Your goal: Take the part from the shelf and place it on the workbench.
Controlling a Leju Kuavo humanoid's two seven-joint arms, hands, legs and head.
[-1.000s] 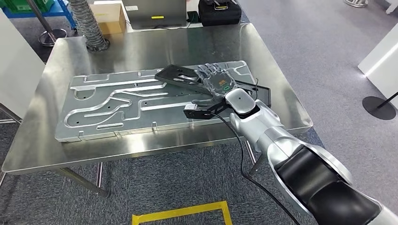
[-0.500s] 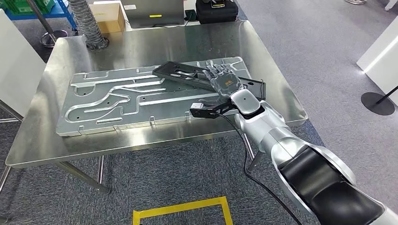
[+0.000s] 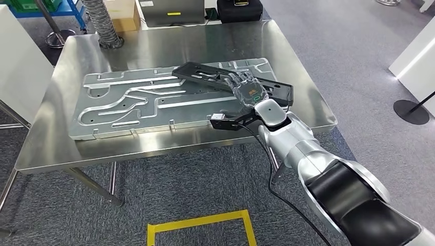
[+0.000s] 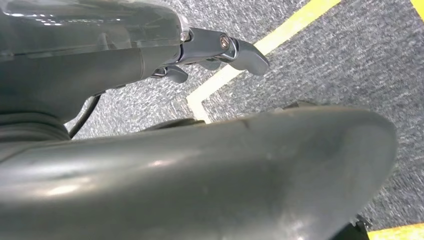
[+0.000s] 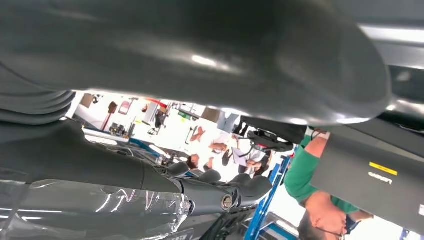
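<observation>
A long black part (image 3: 200, 73) lies slanted across the far right corner of a large machined aluminium plate (image 3: 128, 102) on the steel workbench (image 3: 169, 46). My right hand (image 3: 246, 89) rests on the part near its middle, fingers spread over its top face. In the right wrist view the right hand (image 5: 210, 190) sits just above the shiny metal. My left hand (image 4: 220, 47) hangs over grey carpet with yellow tape, fingers apart and holding nothing.
At the bench's far edge stand a ribbed hose (image 3: 105, 25), a cardboard box (image 3: 123, 15), a grey case (image 3: 172, 10) and a black bag (image 3: 238, 9). A white panel (image 3: 20, 61) stands left. A yellow tape square (image 3: 200, 225) marks the floor. A person in a green sleeve (image 5: 310, 170) is beyond the bench.
The whole picture has shifted a little, so the camera moved. My right hand still rests on the black part, which stays over the plate's far right corner.
</observation>
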